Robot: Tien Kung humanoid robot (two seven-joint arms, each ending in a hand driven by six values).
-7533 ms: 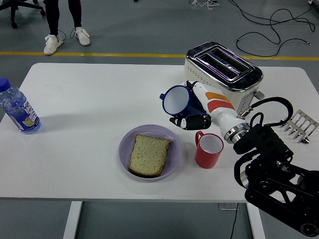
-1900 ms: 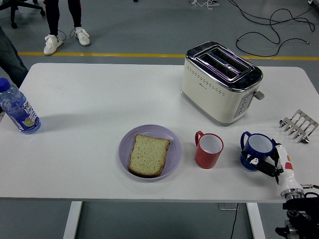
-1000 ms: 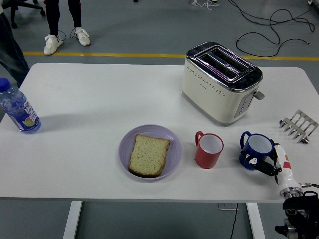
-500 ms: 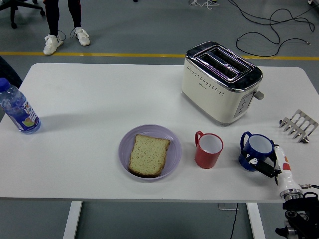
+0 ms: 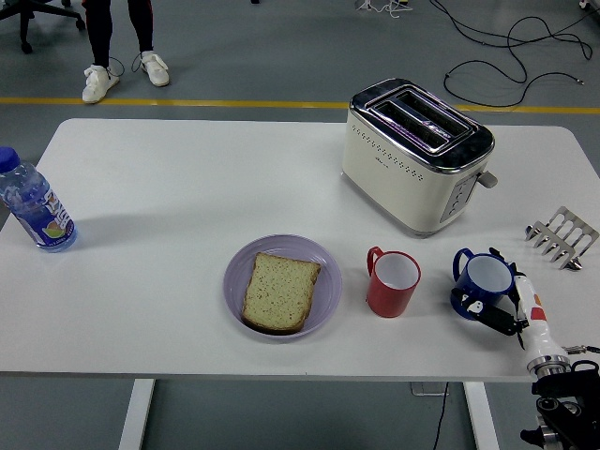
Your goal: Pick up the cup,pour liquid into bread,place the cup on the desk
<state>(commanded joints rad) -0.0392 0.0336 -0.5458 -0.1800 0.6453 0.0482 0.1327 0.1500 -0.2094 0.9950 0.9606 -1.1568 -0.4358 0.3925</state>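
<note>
- Cup (image 5: 484, 282) stands upright on the table (image 5: 187, 187): you can count the placing as nearly done.
- Right hand (image 5: 502, 305) is open around it; you must back away.

A single head view covers the scene, taken from high on the robot's side and angled forward and down. The white table (image 5: 187, 178) fills most of the frame, its near edge running along the bottom and its far edge lying below a strip of grey floor (image 5: 281, 47) with a yellow line (image 5: 187, 101). The camera sits far enough back to take in nearly the table's whole width, from the water bottle (image 5: 33, 204) at the left edge to the metal toast rack (image 5: 561, 236) at the right.
</note>
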